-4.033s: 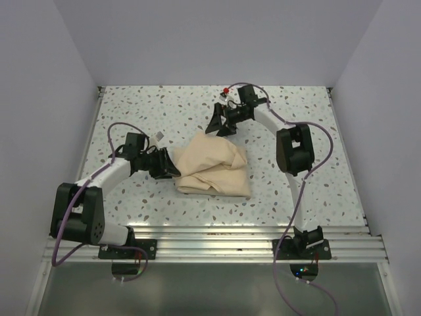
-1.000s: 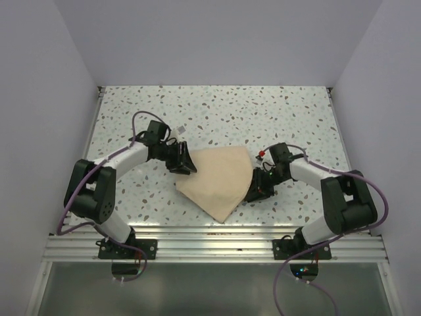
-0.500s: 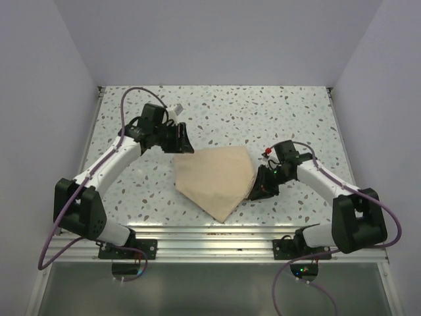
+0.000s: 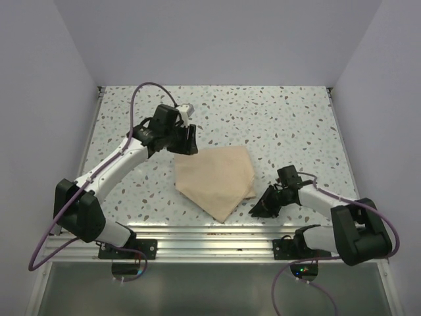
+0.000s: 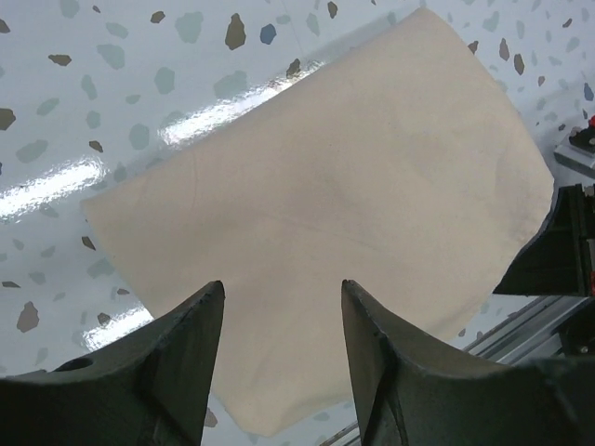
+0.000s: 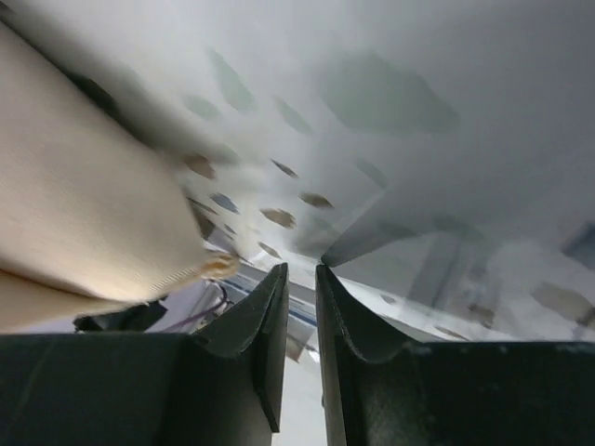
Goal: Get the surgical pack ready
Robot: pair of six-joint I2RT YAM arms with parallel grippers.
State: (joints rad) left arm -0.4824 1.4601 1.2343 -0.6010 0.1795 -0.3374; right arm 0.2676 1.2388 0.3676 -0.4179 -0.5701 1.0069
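The speckled table [image 4: 296, 125] carries the pack [image 4: 216, 176], folded flat at its near middle. The left gripper [image 5: 282, 297] hovers over the pack's far left corner, jaws spread, empty. The right gripper [image 6: 300, 269] sits low just beside its right edge, jaws almost pressed together on nothing.
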